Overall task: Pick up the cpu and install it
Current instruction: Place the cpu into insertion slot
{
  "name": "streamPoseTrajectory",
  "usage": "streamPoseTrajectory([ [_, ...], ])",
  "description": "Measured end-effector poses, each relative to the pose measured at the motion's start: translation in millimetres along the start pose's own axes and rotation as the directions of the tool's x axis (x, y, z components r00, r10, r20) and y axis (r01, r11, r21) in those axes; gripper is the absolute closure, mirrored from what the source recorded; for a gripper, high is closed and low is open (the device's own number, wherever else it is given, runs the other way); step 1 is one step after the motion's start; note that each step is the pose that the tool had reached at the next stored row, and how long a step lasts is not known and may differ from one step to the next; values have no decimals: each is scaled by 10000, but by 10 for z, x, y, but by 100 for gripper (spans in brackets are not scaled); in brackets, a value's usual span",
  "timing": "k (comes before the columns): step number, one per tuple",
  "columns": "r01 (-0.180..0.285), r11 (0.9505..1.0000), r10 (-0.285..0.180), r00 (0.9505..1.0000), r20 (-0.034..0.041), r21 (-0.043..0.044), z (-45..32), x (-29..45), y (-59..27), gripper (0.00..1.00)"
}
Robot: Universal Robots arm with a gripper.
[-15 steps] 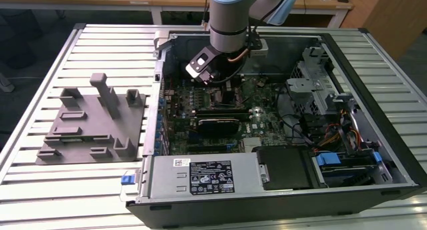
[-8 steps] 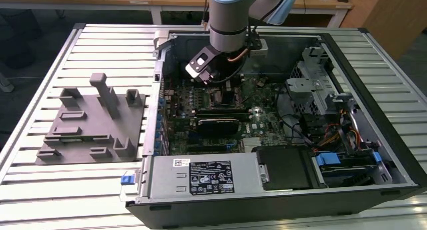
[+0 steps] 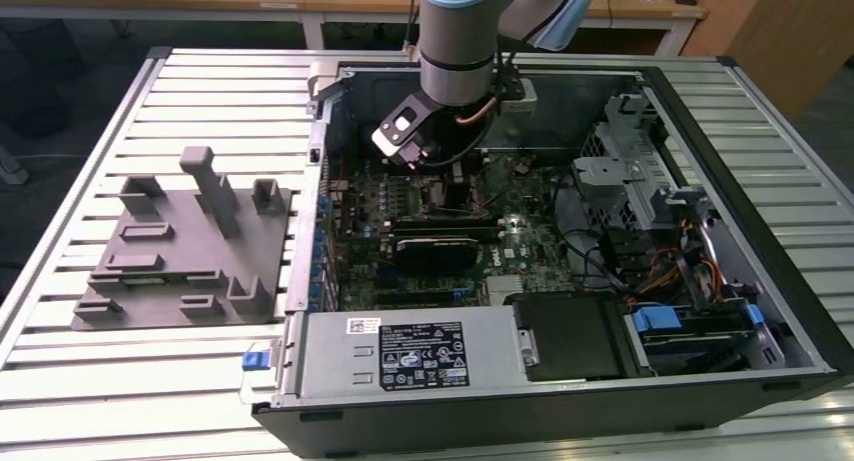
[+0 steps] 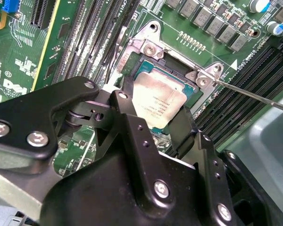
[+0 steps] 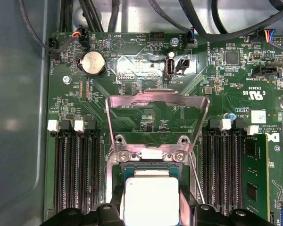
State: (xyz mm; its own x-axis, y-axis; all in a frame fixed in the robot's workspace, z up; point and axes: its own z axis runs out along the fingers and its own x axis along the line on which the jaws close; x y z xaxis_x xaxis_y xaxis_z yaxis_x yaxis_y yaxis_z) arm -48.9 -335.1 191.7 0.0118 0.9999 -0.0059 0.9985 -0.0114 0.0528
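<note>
One slatted metal table [image 3: 200,81] carries everything, and its near edge runs out of the exterior view. On it lies an open computer case [image 3: 534,421]. To the exterior view's left of the case, just beside it, sits a grey plastic tray [image 3: 147,281] with upright posts.

The robot arm [image 3: 461,31] comes down from above into the far half of the case. Its upper part is out of sight, and its wrist hides the socket area from where I stand. The green motherboard [image 3: 534,241] covers the case floor, partly under cables and a dark card. A grey metal box [image 3: 400,356] fills the near left of the case.

In the second wrist view the black gripper [image 4: 155,117] takes up the near half of the picture and masks much of the board. Its two fingers [image 4: 184,127] are closed on opposite edges of the cpu [image 4: 158,101], which is over the open socket with its silvery top up. I cannot tell whether the chip is fully seated or held just above the socket. Its near edge is covered by the gripper body.

In the first wrist view the socket's metal load plate [image 5: 158,101] stands swung up on the far side of the cpu [image 5: 151,200], with memory slots [image 5: 78,174] on both sides. A thin lever rod [image 4: 254,96] runs off to one side, its end out of frame. A coin cell [image 5: 93,63] sits farther off on the board.
</note>
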Motion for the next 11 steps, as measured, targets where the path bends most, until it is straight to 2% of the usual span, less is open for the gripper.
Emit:
streamPoseTrajectory([
  [11,-2,10000,2,10000,-27,1,10,0,0,46],
])
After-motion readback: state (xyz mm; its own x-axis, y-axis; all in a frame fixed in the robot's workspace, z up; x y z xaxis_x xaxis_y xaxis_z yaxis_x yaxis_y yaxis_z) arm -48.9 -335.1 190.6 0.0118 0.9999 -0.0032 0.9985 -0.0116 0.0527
